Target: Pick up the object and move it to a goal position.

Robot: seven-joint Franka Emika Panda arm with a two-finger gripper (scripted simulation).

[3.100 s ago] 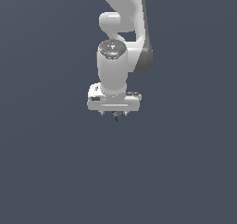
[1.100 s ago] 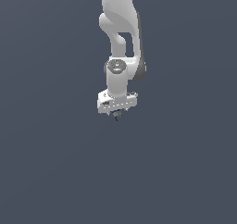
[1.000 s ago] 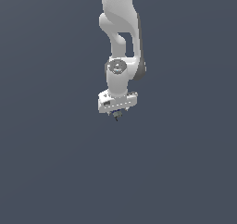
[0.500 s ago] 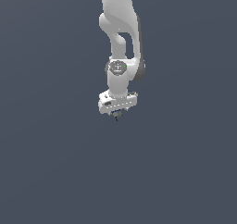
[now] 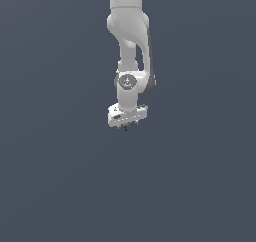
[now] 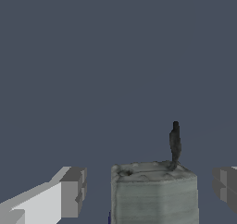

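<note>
White Panda gripper (image 5: 126, 126) is hanging straight down off the white arm (image 5: 131, 46) in the exterior view, against a plain slate-grey background; no support surface or goal marker is discernible.

In the wrist view the jaws are standing apart: one grey finger pad (image 6: 73, 191) on one side, the other at the frame edge, visible gaps to what's between them. Not clamping anything.

The object, a grey-olive blocky lump with a thin dark stem sticking up from one corner (image 6: 153, 193), is sitting right between the two fingers, touching neither and off-centre toward the far-edge pad. In the exterior view it's just a dark speck at the fingertips.

Judgement: the object is lying on the closing line, so the next move calls for closing the jaws, then lifting. The stem is well clear of the pads. Risk is the off-centre pad nudging the lump first.
</note>
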